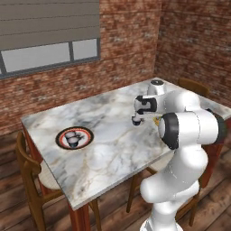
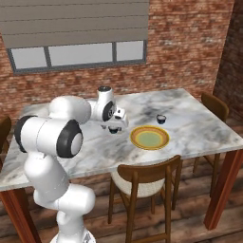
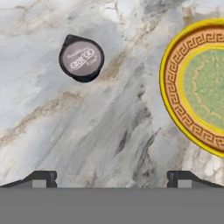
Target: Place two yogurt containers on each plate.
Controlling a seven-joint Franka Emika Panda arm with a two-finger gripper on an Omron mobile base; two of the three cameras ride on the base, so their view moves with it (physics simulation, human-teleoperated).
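Gripper point(image 3: 112, 177): fingers spread wide, holding nothing, above the marble table point(image 1: 108, 144).
Red-rimmed plate point(image 1: 74, 137): carries two yogurt cups.
Yellow plate point(image 2: 150, 137): bare.
Nearest yogurt cup point(image 3: 81, 58): on the marble beside the yellow plate.
Fourth cup point(image 2: 161, 119): just behind that plate.

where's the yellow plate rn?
The yellow plate sits empty on the marble table near its front edge in the right base view, with one yogurt cup just behind it and another to its left under the claw.

Two yogurt cups point(image 1: 72, 138) on plate point(image 1: 85, 132)
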